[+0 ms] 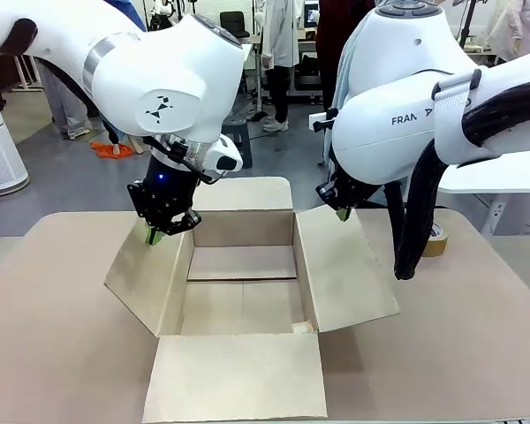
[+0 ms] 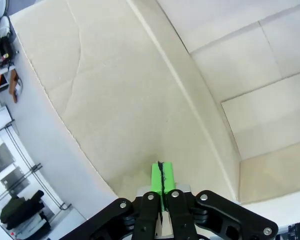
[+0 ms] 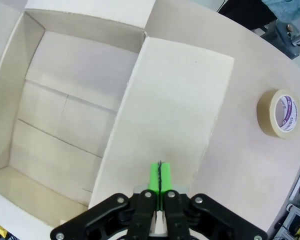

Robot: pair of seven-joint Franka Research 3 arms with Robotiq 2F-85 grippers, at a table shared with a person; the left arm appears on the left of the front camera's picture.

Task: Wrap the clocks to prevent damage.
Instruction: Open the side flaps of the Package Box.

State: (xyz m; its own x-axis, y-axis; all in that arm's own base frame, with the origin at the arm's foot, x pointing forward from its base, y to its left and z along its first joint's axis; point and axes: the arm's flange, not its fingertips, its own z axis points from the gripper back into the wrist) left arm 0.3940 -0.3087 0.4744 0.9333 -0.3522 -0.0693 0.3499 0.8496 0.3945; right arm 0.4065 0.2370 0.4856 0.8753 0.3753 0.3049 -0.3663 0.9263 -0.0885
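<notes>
You're barely started: left gripper (image 1: 159, 231) and right gripper (image 1: 343, 212), both pinched shut on nothing, hang over the spread flaps (image 1: 344, 265) of the open cardboard box (image 1: 243, 305), floor bare, tape roll (image 1: 435, 238) on the table (image 1: 477, 344), clocks not yet wrapped.

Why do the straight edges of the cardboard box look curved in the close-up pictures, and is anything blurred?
Left wrist view: the wide-angle lens bows the flap edges of the cardboard box, and the pale card looks washed out. Right wrist view: milder bowing, with the tape roll sharp. Front view: even, soft light, a faint shadow inside the box, no obvious blur.
</notes>
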